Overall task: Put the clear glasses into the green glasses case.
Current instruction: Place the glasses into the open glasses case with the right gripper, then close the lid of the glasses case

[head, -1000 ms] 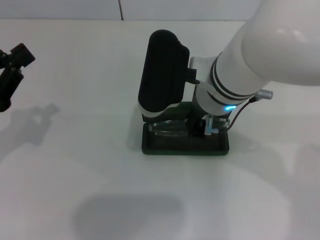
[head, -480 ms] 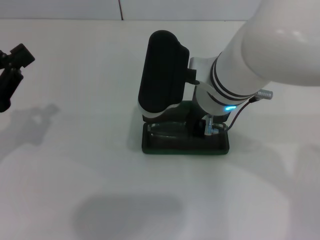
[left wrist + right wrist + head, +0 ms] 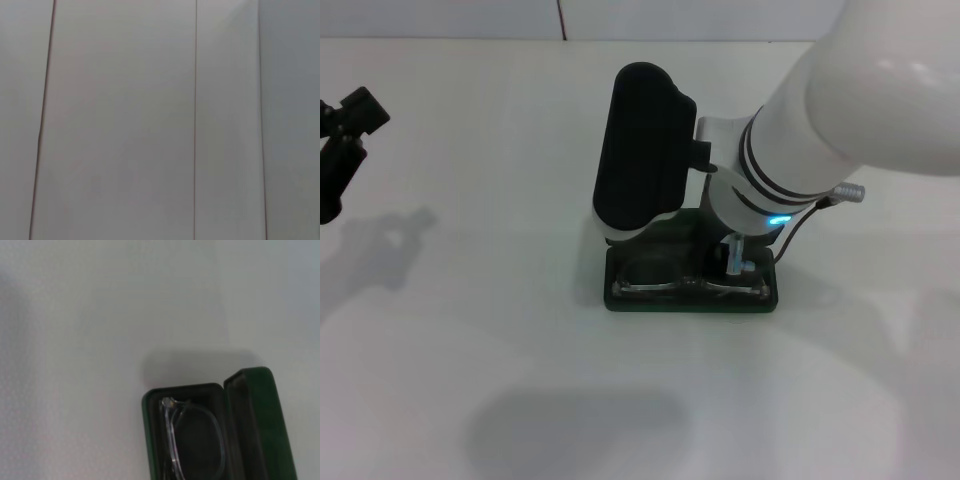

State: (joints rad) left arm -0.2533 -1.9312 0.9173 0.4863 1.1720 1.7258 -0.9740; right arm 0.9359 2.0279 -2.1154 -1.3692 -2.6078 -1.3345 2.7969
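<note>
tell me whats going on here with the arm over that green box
The right arm is bent low over the open green glasses case on the white table, its right gripper down at the case. The clear glasses lie inside the tray, with the lid standing open. The left gripper is parked off at the table's left edge.

Materials/finish check, head and right wrist views.

Clear glasses (image 3: 192,440): colourless see-through plastic, smooth, edges catching light. Green glasses case (image 3: 690,298): dark green hard shell, smooth, faint sheen on lid (image 3: 260,425); inside looks matt. Worktop (image 3: 470,350): white, smooth, matt with soft shadows. Right arm (image 3: 860,90), upper right of frame: glossy white casing with highlights, black bands, small metal stub; matt black housing (image 3: 640,140) beside it. Left claw (image 3: 345,140), left edge: black, matt.
</note>
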